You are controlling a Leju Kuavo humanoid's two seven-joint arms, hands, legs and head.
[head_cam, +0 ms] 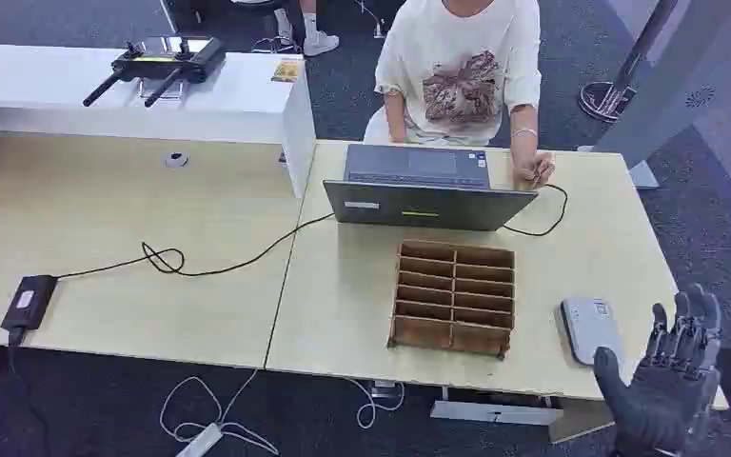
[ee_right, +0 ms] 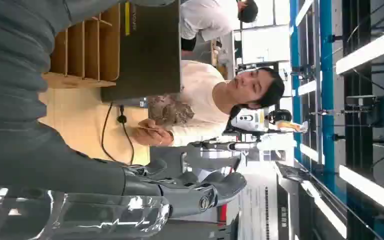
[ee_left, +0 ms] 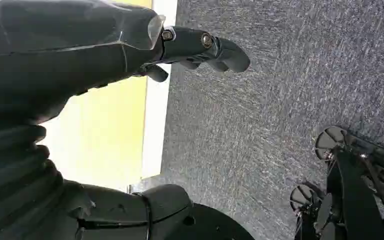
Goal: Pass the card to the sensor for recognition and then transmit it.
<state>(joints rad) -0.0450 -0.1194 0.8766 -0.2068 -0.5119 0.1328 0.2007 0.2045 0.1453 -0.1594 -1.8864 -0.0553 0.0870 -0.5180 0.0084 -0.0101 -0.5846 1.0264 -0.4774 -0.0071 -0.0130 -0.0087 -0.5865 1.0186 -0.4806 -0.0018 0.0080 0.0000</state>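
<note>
The sensor (head_cam: 590,327), a flat grey-white reader, lies near the right front corner of the table (head_cam: 343,286). My right hand (head_cam: 668,373) is raised just right of it, with its fingers spread and nothing in them; its fingers (ee_right: 195,189) reach out beyond the table edge in the right wrist view. My left hand (ee_left: 130,55) hangs beside a table edge above the carpet and holds nothing. A person (head_cam: 462,67) sits behind the laptop (head_cam: 428,188) with one hand (head_cam: 535,169) on the table. That hand (ee_right: 149,133) seems to hold a small flat thing; I cannot tell whether it is the card.
A wooden box of compartments (head_cam: 454,297) stands in front of the laptop, left of the sensor. A black cable (head_cam: 209,267) runs to a power brick (head_cam: 29,300) at the left. A white counter (head_cam: 133,95) with a black controller (head_cam: 160,62) stands at the back left.
</note>
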